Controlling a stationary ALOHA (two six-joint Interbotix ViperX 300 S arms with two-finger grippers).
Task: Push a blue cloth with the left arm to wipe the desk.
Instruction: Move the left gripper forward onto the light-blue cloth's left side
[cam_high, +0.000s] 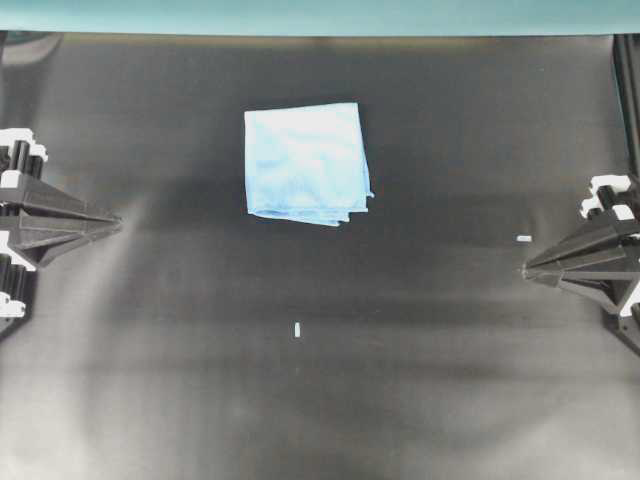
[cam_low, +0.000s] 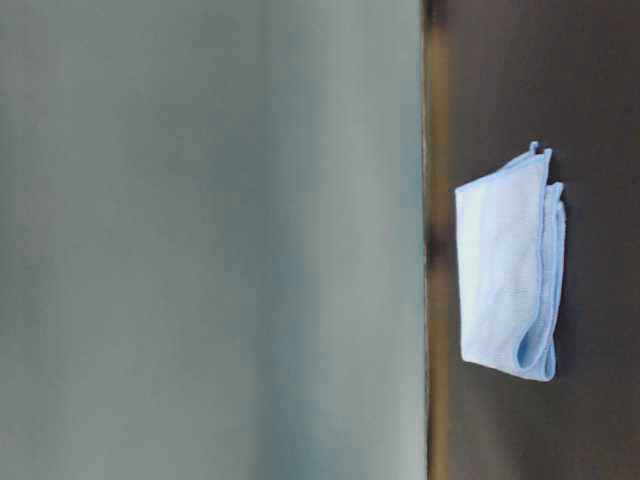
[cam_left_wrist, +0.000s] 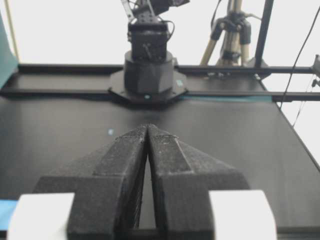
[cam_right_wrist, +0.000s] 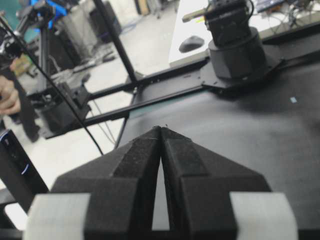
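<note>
The blue cloth (cam_high: 306, 162) lies folded flat on the black desk (cam_high: 300, 400), up the middle toward the teal far edge; it also shows in the table-level view as a folded pad (cam_low: 508, 270). My left gripper (cam_high: 116, 225) hangs over the desk's left edge, shut and empty, its tips pointing right, well short of the cloth and below it in the overhead view. In the left wrist view the tips of the left gripper (cam_left_wrist: 149, 126) meet over bare desk; only a sliver of blue shows at the lower left corner (cam_left_wrist: 6, 211). My right gripper (cam_high: 526, 270) is shut at the right edge, its tips (cam_right_wrist: 161, 128) touching.
Two small white tape marks sit on the desk, one (cam_high: 298, 330) near the middle front and one (cam_high: 523, 238) by the right gripper. A teal strip (cam_high: 320, 15) borders the far edge. The opposite arm's base (cam_left_wrist: 148, 75) stands straight across from the left gripper.
</note>
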